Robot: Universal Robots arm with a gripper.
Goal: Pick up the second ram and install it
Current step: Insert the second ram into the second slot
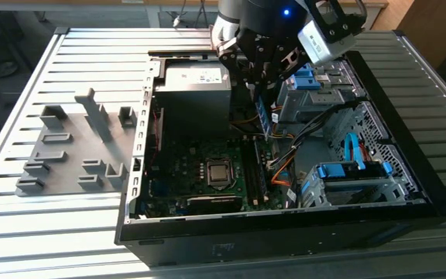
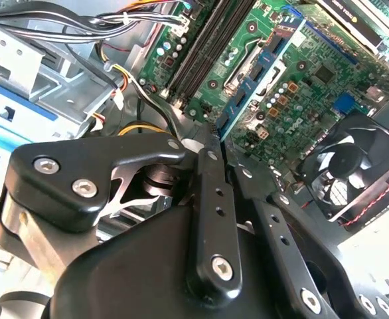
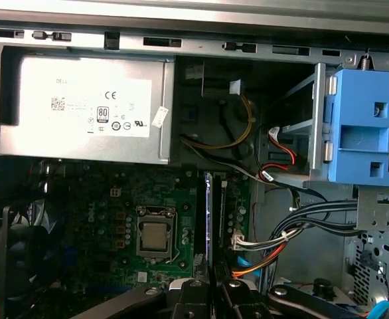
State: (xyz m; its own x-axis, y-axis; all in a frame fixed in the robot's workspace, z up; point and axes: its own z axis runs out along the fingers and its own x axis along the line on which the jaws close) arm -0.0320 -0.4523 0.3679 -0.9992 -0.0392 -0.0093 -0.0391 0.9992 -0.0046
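Note:
In the exterior view my gripper (image 1: 260,88) is shut on the second ram (image 1: 264,119), a thin blue stick that hangs on end inside the open computer case, beside the power supply (image 1: 195,81). Its lower end is above the dark memory slots (image 1: 255,168) to the right of the processor socket (image 1: 219,172). In the first wrist view the second ram (image 3: 208,216) shows edge-on, running out from my gripper (image 3: 211,291) in line with the memory slots (image 3: 200,212). In the second wrist view the blue stick (image 2: 237,106) juts from the black fingers (image 2: 208,173) toward the green motherboard (image 2: 314,93).
The black case wall (image 1: 409,174) surrounds the work. Blue drive-bay latches (image 1: 345,170) and a metal drive cage (image 1: 316,96) stand at the exterior view's right, with bundled cables (image 1: 285,157) close to the slots. Gray holder blocks (image 1: 76,145) stand on the slatted table (image 1: 53,232). A fan (image 2: 354,166) sits at the board's edge.

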